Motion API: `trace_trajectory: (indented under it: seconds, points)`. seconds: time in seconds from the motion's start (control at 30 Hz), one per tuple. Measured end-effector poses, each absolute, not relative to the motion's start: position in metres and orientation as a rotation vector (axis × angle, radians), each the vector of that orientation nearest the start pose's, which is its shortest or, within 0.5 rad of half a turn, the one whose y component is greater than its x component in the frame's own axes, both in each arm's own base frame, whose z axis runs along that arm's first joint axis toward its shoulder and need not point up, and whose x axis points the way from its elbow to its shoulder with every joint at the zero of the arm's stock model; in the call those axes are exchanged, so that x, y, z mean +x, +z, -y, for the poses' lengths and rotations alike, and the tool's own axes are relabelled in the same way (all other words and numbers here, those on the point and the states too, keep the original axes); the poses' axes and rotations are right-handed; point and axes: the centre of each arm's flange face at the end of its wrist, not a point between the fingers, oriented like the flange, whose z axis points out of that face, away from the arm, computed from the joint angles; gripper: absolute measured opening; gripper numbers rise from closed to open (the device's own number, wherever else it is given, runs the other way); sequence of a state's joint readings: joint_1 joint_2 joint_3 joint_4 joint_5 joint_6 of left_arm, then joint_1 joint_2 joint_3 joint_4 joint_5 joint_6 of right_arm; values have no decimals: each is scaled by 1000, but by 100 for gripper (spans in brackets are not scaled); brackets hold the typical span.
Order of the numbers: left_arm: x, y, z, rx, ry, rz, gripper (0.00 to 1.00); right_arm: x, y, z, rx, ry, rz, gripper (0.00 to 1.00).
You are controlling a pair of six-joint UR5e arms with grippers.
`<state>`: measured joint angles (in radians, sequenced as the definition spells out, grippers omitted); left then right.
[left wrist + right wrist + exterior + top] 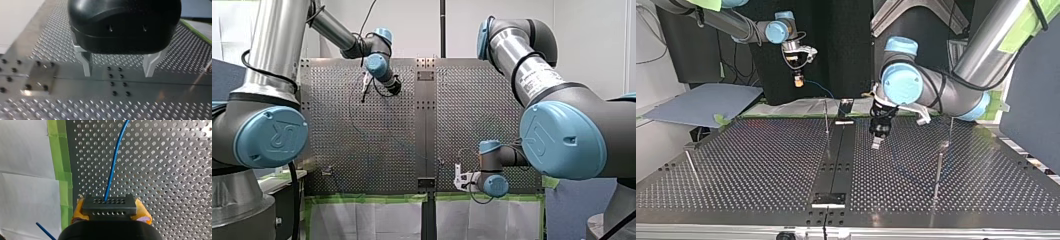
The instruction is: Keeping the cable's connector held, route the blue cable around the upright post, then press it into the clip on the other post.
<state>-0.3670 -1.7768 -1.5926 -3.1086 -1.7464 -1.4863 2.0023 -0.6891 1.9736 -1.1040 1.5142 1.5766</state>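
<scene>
My right gripper [110, 210] is shut on the cable's dark connector block [109, 202], held between its yellow pads [78, 208]. The blue cable [114, 160] runs straight out of the block over the perforated table. In the top view that gripper [797, 76] hangs beyond the table's far edge, and the blue cable [819, 86] trails from it toward the table. My left gripper [117, 72] stands open well above the table beside its centre strip, with nothing between its metal fingers [85, 62]. A thin upright post [826, 117] stands beside my left gripper [877, 141].
Two more upright posts stand on the table: one [938, 170] at the top view's right and one [692, 167] at its left. Green tape [57, 152] and white sheeting border the table's edge near my right gripper. A dark centre strip [836, 165] divides the table.
</scene>
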Motion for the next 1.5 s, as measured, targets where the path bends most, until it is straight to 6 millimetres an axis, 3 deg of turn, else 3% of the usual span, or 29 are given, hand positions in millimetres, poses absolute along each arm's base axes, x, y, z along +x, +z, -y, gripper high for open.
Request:
trace_trajectory:
  seconds: [0.47,0.83,1.27,1.5]
  points:
    - [515,330,290,273,164,-1772,100,346,-58,414,1715,1453,1046,0]
    - [528,333,286,249,242,-1689,100,345,-58,415,1713,1453,1046,0]
    - [545,284,284,305,368,-1735,100,345,-58,415,1716,1450,1047,0]
    - [549,276,284,308,381,-1731,100,345,-58,415,1715,1451,1047,0]
